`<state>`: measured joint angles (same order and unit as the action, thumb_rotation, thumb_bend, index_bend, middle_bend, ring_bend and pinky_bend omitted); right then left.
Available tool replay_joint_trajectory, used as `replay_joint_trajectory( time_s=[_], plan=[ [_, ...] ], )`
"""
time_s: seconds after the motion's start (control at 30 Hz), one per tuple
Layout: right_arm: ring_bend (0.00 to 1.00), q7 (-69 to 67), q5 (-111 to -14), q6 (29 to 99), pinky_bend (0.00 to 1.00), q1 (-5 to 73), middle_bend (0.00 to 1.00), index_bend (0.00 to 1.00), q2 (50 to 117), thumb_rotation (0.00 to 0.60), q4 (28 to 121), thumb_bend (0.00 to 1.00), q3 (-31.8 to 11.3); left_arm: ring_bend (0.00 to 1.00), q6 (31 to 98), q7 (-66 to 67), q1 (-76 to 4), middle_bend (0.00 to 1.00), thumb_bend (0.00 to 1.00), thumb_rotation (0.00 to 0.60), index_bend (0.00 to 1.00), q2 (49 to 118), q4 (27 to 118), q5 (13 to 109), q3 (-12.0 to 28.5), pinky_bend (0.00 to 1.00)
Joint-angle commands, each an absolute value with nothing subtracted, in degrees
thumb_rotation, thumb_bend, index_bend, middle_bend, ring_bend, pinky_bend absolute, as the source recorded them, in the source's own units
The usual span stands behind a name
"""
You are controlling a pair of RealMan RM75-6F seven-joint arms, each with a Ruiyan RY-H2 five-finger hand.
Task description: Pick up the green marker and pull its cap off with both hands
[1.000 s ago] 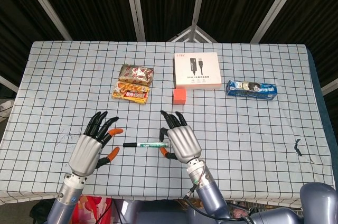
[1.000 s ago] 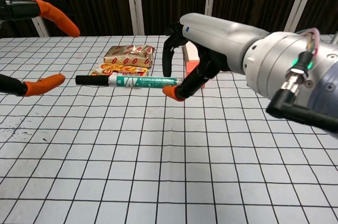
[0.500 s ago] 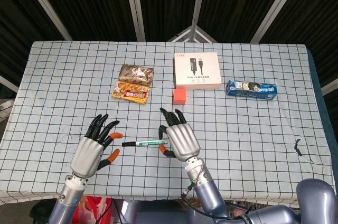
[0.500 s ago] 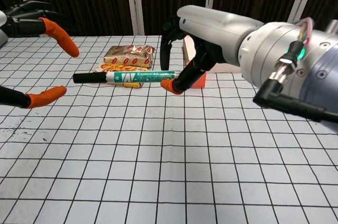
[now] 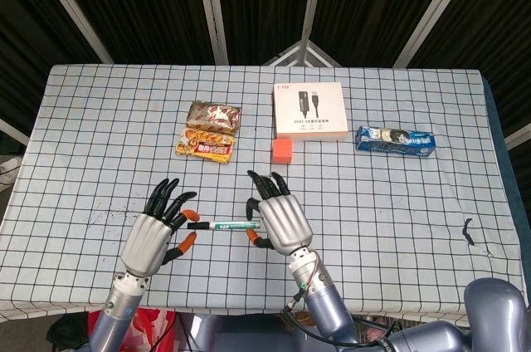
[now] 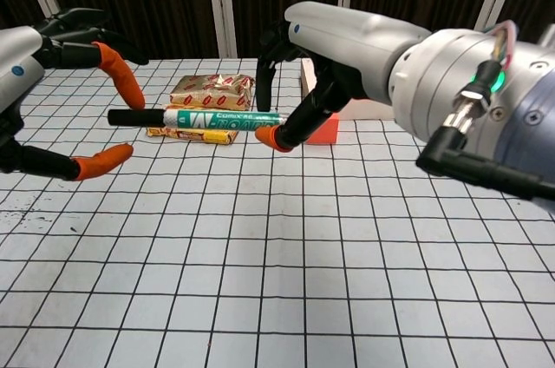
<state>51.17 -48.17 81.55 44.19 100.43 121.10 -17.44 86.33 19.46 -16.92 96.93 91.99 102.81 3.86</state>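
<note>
**pm_ray:** Left hand [image 5: 156, 234] has slid in toward the marker since a second ago. Before, it sat well off the black cap [image 6: 136, 116]; now its fingers are spread wide on either side of the cap end, orange tips above and below in the chest view. Nothing's clamped yet, so that hand is unclenched and holding nothing.

**tabletop_lu:** Agreed. And the green marker [image 6: 224, 120] is up off the table [image 5: 91, 128], roughly level, over the near half, cap pointing toward the left edge. The right hand [image 5: 278, 219] has it pinched at the tail end between thumb and a finger, other fingers splayed.

**pm_ray:** So pick-up looks done, and we're in the bit where the second hand comes to take the cap.

**tabletop_lu:** Yeah, my guess for next: left hand closes firmly on the black part only, not the green barrel, then the two hands pull apart straight along the marker's length. Right grip is just a tip pinch, so it could slip or swivel.

**pm_ray:** Snack packs [image 5: 209, 129], white box [image 5: 309, 110] and orange block [image 5: 283, 150] sit further back, out of the way.
</note>
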Motion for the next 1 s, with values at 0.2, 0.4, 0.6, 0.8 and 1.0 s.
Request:
replay_joint_trajectory(
  time_s=[0.2,0.4,0.6,0.8,1.0],
  plan=[
    [0.13,50.64,-47.93,81.76,0.02,44.45,0.08,0.78,100.11,0.600,121.18,0.49,-17.34,0.00,87.05,19.34,-17.20,0.23,0.39,0.600,0.48,97.58,91.51,103.44,3.77,0.00],
    [0.13,50.36,-47.85,81.87,0.02,44.84,0.08,0.78,100.08,0.600,121.18,0.49,-17.23,0.00,87.37,19.11,-17.43,0.24,0.39,0.600,0.51,97.93,91.09,103.48,3.87,0.00],
    [0.13,50.17,-47.50,82.02,0.02,45.19,0.08,0.78,100.10,0.600,121.05,0.49,-17.22,0.00,87.62,19.24,-17.51,0.25,0.39,0.600,0.52,98.27,90.51,103.26,3.94,0.00],
    [0.13,49.96,-47.56,82.41,0.02,45.32,0.08,0.79,99.90,0.600,121.18,0.49,-17.00,0.00,87.85,19.15,-17.64,0.25,0.39,0.600,0.53,98.32,90.40,103.34,3.83,0.00],
    [0.13,49.62,-47.47,82.45,0.02,45.51,0.08,0.79,99.93,0.600,121.04,0.49,-16.85,0.00,88.20,18.91,-17.70,0.26,0.39,0.600,0.54,98.43,90.12,103.54,3.64,0.00]
  ],
)
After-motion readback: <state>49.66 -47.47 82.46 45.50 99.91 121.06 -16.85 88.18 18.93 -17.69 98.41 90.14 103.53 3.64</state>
